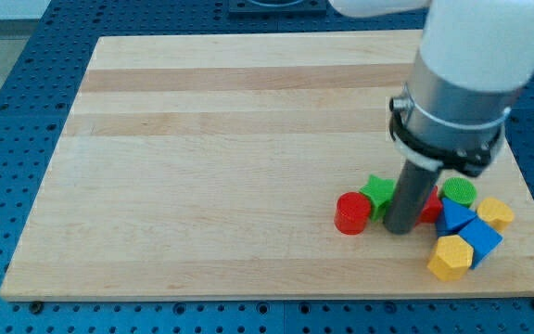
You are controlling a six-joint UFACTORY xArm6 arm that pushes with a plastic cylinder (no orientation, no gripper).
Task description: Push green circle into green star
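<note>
Green on green is the matter at hand: the green circle (459, 192) sits near the board's lower right, and the green star (376, 192) lies to its left in the view, with the rod standing between the two. No claw on this arm, nothing to open or close and nothing held; it ends in a plain dark rod.

Observation: my tip (399, 229) rests on the wooden board (211, 148) just below and to the right of the star, and to the left of the circle. So the circle lies toward the view's right and slightly up from the tip, the star just up-left. A red block (431, 206) shows partly behind the rod; its shape I cannot make out.

Judgement: to drive the circle leftward, the tip would need to get round to the circle's right side.

Pose: the rod hangs nearly vertical from a wide grey and white wrist that enters from the view's top right.

Neighbours: red cylinder (351, 212) left of the star; blue blocks (463, 225) and two yellow blocks (451, 257) crowd below the circle.
</note>
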